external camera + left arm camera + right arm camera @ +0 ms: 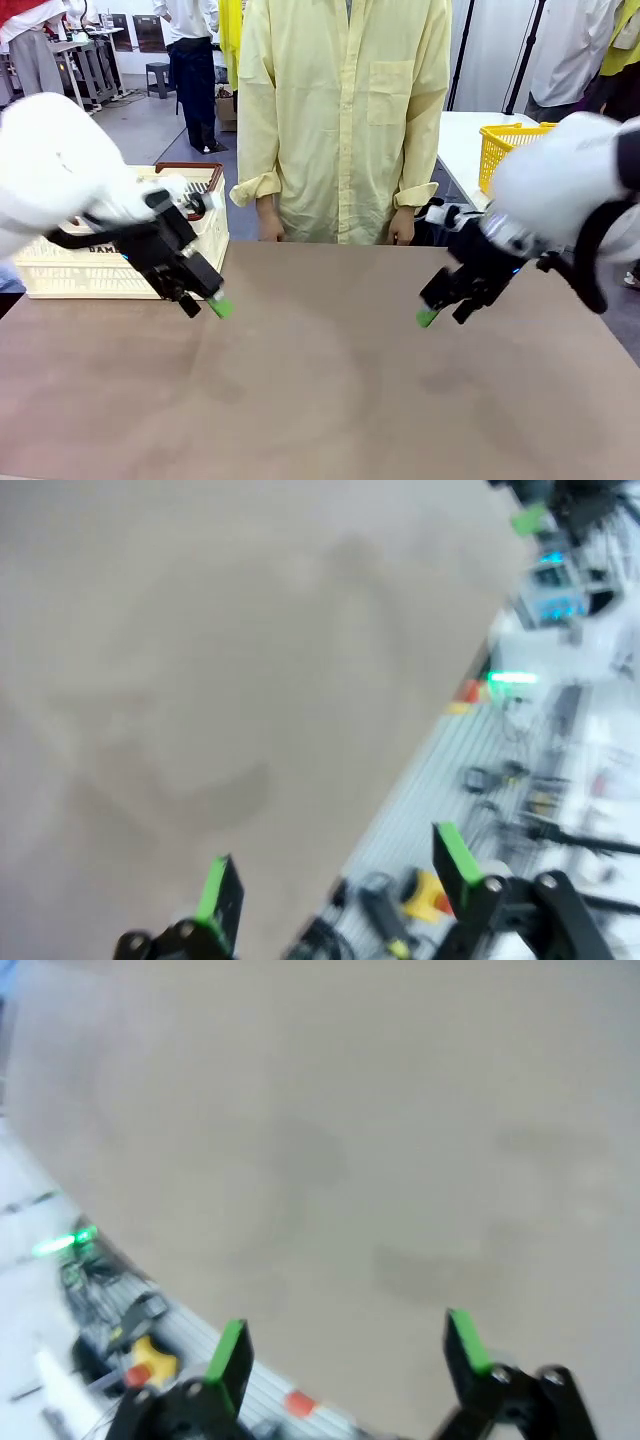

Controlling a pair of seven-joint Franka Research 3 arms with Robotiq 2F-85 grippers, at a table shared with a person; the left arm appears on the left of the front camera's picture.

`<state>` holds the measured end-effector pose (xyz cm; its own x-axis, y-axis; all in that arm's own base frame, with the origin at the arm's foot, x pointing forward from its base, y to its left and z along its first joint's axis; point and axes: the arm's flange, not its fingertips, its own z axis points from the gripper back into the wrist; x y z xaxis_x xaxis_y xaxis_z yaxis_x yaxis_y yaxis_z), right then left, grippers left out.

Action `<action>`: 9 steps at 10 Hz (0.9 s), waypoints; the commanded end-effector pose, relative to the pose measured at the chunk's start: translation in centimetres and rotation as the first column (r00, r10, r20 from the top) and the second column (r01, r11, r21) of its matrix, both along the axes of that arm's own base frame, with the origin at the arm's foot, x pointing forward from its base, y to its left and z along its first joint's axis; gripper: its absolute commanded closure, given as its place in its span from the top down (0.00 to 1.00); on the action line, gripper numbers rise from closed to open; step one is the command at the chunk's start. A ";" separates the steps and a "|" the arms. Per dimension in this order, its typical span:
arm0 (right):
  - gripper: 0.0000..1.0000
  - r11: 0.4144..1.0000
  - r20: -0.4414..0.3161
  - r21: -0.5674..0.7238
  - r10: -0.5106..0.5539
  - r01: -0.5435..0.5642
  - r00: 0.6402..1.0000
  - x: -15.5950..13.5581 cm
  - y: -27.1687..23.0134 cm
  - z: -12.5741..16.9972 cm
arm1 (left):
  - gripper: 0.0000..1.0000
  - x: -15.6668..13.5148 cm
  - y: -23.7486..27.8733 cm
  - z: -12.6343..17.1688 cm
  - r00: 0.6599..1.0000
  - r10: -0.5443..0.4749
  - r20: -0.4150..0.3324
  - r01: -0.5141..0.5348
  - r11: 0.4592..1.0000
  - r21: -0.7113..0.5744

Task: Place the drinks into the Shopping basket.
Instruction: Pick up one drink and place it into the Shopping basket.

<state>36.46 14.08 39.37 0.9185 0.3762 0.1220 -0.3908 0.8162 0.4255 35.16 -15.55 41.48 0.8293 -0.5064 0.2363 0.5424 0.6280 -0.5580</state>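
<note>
Brown tabletop (330,390) lies beneath left pincer (205,306) and right pincer (446,314), both down-tilted and spread.

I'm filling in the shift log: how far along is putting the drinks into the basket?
Done: cannot tell, since the inside of the Shopping basket is hidden. In hand: nothing. The left gripper and right gripper hang open and empty over the table. Left: probably all the loading.

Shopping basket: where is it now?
Front view: the Shopping basket sits far left on the table, behind the left pincer, left of the person.
</note>
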 end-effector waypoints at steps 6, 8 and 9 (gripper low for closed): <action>1.00 0.549 -0.222 0.760 -0.282 0.346 0.933 -4.7 -28.6 10.3 | 1.00 -5.9 30.0 11.3 0.952 0.277 -0.133 -0.287 0.647 -0.706; 1.00 0.375 -0.277 0.817 -0.411 0.438 0.868 -7.4 -36.1 7.9 | 1.00 -8.9 38.5 8.2 0.874 0.429 -0.230 -0.439 0.489 -0.754; 1.00 0.323 -0.303 0.815 -0.468 0.480 0.830 -8.1 -38.1 6.5 | 1.00 -10.0 41.1 6.3 0.843 0.463 -0.276 -0.482 0.418 -0.770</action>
